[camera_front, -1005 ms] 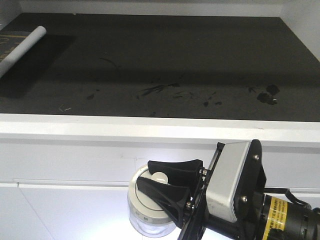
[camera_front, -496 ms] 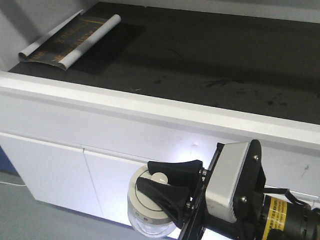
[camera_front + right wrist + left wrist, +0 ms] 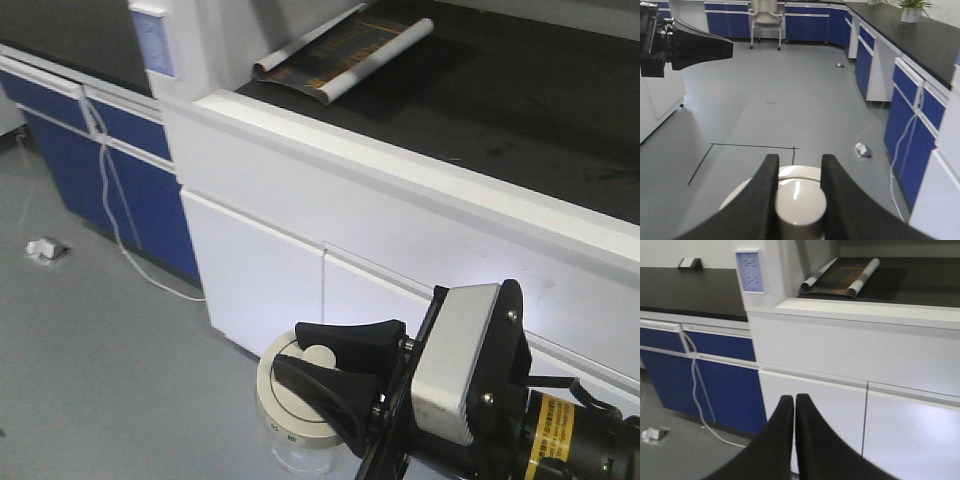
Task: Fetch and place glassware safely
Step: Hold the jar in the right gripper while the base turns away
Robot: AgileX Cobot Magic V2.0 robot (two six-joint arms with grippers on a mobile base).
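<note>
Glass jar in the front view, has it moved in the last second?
Yes. The glass jar has swung left, away from the white cabinet, now over grey floor.

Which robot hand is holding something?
The right gripper: it clamps the knob of the cream lid on the glass jar. The left gripper is pinched shut with nothing in it.

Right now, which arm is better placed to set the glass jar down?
Right: the right end effector grips the jar by its lid knob, while the left end effector is shut and empty.
</note>
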